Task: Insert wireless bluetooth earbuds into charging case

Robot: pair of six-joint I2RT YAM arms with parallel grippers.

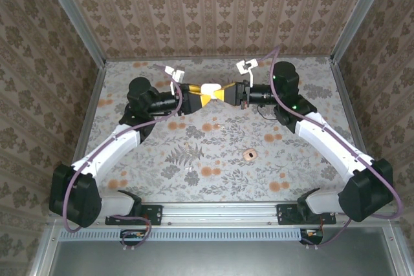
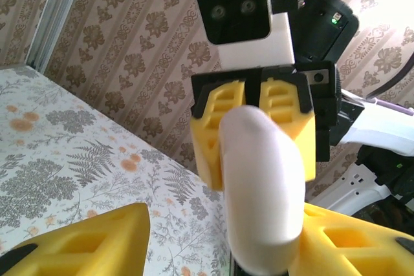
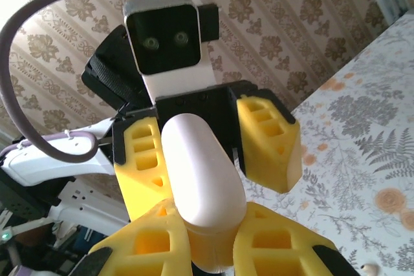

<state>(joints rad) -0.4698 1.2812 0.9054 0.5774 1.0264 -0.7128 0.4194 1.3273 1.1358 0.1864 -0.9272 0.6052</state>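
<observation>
While it hangs above the far surface (image 1: 194, 179), the charging case (image 1: 211, 88) sits between both pincers.
Left pincer (image 1: 198, 97) spread wide around it, right pincer (image 1: 228, 92) clamped on it; lid looks closed, so opening and loading earbuds seem still ahead.

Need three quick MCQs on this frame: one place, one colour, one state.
1. Where's the case?
A) between left claw and right claw
B) on the round disc
C) by an arm base

2. Colour of the claw fingers?
A) black
B) yellow
C) red

3. Right claw?
A) wide open
B) shut on the case
C) shut on nothing

Key: 1A, both claws meet at it. 2B, yellow in both wrist views. 3B, its fingers press the case's sides.
</observation>
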